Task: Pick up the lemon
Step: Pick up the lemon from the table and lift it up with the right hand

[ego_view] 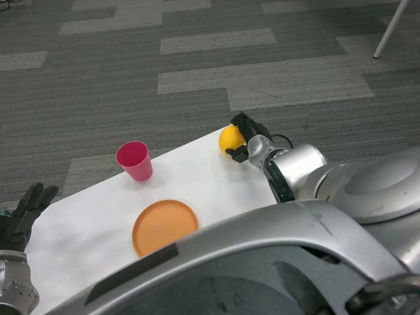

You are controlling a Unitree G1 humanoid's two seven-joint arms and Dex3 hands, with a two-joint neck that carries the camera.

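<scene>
The yellow lemon [230, 138] sits at the far right corner of the white table [197, 184]. My right hand [247, 138] is wrapped around its right side, black fingers curling over the top and under the bottom, so it grips the fruit. I cannot tell whether the lemon is off the table surface. My left hand [23, 213] waits at the table's left edge, fingers stretched out and holding nothing.
A pink cup [135, 161] stands upright at the back left of the table. An orange plate [165, 226] lies near the front middle. Grey carpet floor lies beyond the table edge; a white pole [390, 29] leans at top right.
</scene>
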